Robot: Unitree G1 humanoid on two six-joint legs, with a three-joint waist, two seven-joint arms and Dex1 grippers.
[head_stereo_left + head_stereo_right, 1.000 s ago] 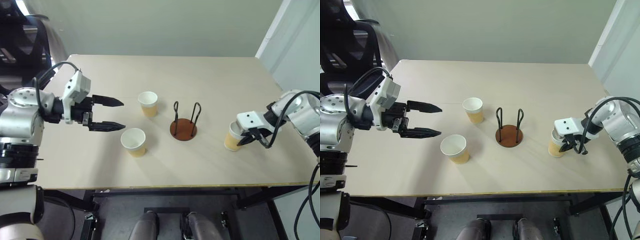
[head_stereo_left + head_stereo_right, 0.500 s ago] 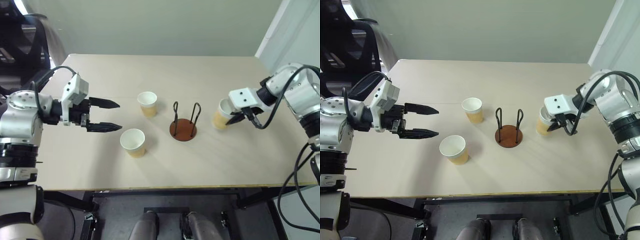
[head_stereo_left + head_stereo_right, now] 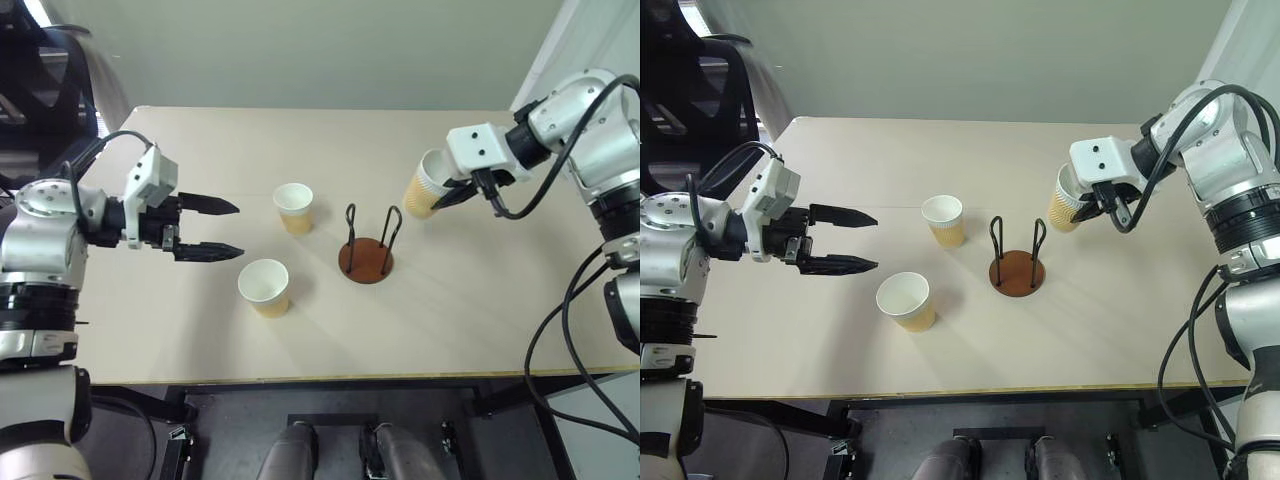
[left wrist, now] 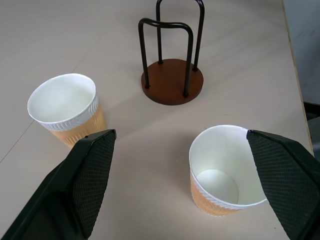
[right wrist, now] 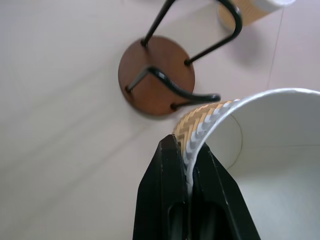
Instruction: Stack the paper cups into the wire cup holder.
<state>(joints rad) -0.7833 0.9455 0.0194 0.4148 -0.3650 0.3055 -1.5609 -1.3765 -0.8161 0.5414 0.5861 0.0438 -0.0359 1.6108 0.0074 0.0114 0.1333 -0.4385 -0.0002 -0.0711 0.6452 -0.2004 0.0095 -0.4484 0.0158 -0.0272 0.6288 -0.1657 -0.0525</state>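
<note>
While left claw gapes empty | right claw pinching cup, lifted holderward

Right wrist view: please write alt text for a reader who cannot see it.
The right gripper, shut, pinches the rim of a paper cup held in the air near the wire cup holder, which stands on the pale table. Part of another cup stands beyond the holder.
</note>
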